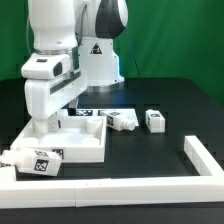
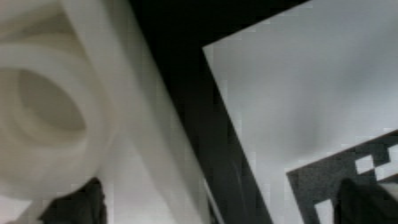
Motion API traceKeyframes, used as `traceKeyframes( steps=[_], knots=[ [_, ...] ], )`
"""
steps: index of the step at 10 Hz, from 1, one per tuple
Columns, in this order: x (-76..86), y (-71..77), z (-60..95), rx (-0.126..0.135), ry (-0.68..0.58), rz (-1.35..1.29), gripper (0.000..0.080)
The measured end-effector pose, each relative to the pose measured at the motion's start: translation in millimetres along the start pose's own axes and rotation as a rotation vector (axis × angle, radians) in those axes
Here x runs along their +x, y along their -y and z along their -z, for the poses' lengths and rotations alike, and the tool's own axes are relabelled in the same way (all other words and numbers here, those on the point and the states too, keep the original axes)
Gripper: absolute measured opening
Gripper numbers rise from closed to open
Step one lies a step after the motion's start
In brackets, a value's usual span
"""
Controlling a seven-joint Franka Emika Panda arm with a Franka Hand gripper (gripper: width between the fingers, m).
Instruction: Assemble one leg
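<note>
Exterior view: the arm (image 1: 55, 60) bends low over the square tabletop (image 1: 90, 150) on the black surface (image 1: 170, 105). I cannot tell how wide its end effector (image 1: 45, 127) is. The leg (image 1: 153, 120) sits well apart, toward the exterior view's right. It is likely light, stiff, smooth plastic, best pinched across its flat sides.

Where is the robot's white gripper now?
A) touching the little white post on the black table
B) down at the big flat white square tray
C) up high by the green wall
B: the white two-finger gripper sits low at the large flat white square plastic tray, with the small white tagged plastic leg lying apart on the black table.
</note>
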State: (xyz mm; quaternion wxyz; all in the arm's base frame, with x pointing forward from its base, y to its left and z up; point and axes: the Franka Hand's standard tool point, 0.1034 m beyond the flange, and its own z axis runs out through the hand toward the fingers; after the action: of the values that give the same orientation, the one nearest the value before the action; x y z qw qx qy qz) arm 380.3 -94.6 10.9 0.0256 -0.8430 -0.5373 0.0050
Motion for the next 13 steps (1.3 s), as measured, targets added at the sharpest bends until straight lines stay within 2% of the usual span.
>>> traceKeyframes(
  steps=[1,3,4,5,10,13],
  knots=[
    [-0.1,0.1,-0.1,0.000,0.000,0.000,0.0520],
    [-0.1,0.1,-0.2,0.000,0.000,0.000,0.0246],
    [-0.1,0.1,-0.2,0.000,0.000,0.000,0.0246],
    [1.1,0.4,-0.2,0.001,0.000,0.007,0.0077],
    [4.0,1.2,3.6,-0.004,0.003,0.042,0.0060],
    [6.2,5.6,31.8,-0.014,0.014,0.150,0.0057]
  ],
)
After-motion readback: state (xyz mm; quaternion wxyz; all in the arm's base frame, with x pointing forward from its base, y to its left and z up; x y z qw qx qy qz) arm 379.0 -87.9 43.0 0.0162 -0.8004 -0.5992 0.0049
